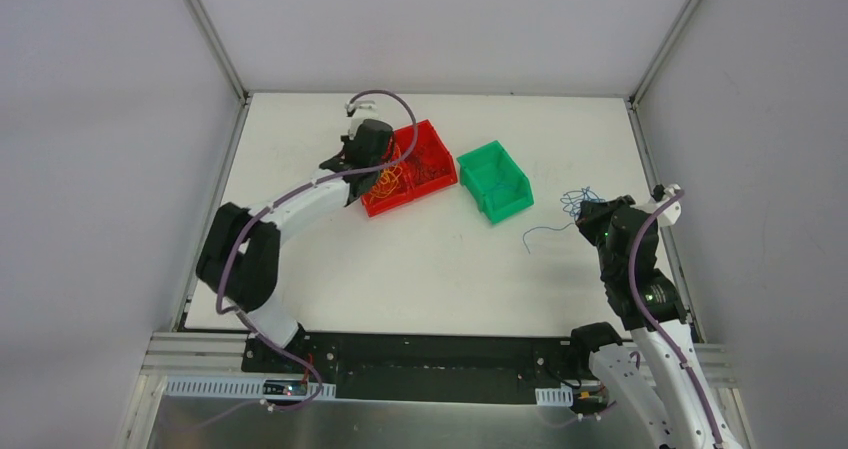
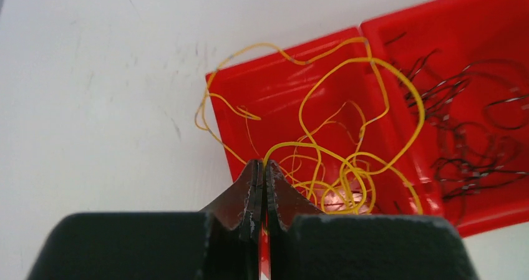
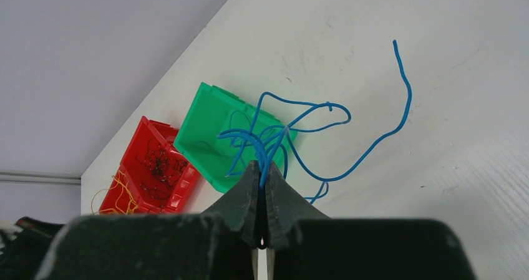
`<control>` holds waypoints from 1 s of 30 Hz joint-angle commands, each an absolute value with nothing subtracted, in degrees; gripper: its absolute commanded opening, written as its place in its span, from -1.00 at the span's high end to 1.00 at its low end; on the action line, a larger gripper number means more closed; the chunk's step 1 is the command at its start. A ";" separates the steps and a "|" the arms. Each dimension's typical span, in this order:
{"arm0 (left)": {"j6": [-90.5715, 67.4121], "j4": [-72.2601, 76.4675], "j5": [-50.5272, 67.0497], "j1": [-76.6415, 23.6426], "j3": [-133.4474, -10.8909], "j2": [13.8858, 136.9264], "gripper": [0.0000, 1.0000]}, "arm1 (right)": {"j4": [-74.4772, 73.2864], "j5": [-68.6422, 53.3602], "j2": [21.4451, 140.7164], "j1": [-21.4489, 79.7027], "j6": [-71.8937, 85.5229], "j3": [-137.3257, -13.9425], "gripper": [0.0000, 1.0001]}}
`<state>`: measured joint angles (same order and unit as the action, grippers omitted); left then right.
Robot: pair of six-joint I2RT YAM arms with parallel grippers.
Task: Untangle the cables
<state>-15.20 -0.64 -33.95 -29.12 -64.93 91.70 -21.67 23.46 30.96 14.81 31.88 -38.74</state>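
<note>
My left gripper [image 2: 262, 171] is clamped on a yellow cable [image 2: 290, 144] over the red bin [image 2: 268, 93]. Dark grey cables [image 2: 461, 136] lie in the neighbouring bin [image 2: 499, 18]. My right gripper [image 3: 262, 171] pinches blue cables [image 3: 256, 140] near the green bin [image 3: 206, 130]. The fingers hide how many strands they hold.

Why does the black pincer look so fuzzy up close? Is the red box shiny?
Left wrist: the pincer sits too near the lens, so it blurs; the yellow wires are sharp, and the red bin shows pale glare. Right wrist: same blurry pincer, sharp blue wires. Top: even light, faint shadows.
</note>
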 commanded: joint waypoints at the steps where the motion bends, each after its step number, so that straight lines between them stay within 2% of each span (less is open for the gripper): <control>1: -16.28 -6.81 -34.59 -29.00 -72.39 100.65 1.00 | -19.81 22.98 30.69 14.60 31.29 -39.11 1.00; 7: -20.87 -20.46 -27.51 -27.93 -83.60 112.52 1.00 | -19.62 22.68 30.90 14.59 31.29 -38.99 1.00; 13: -24.47 -23.41 -17.65 -23.64 -88.54 120.28 0.99 | -19.43 22.58 31.42 14.59 31.40 -38.87 1.00; 16: -26.49 -24.11 -13.24 -21.86 -89.25 121.42 0.84 | -19.39 22.64 31.20 14.64 31.38 -38.80 1.00; 19: -27.32 -24.09 -13.48 -21.95 -87.43 118.14 0.42 | -19.24 22.37 31.52 14.62 31.32 -38.75 1.00; 21: -27.46 -24.08 -13.20 -21.95 -86.17 114.14 0.23 | -19.28 22.06 31.87 14.63 31.29 -38.86 1.00; 25: -28.67 -23.68 -13.45 -22.46 -83.20 104.39 0.13 | -19.28 21.80 32.03 14.61 31.06 -38.93 1.00; 30: -30.95 -23.13 -10.81 -23.86 -80.84 96.12 -0.13 | -19.01 19.61 31.98 14.59 29.60 -39.12 1.00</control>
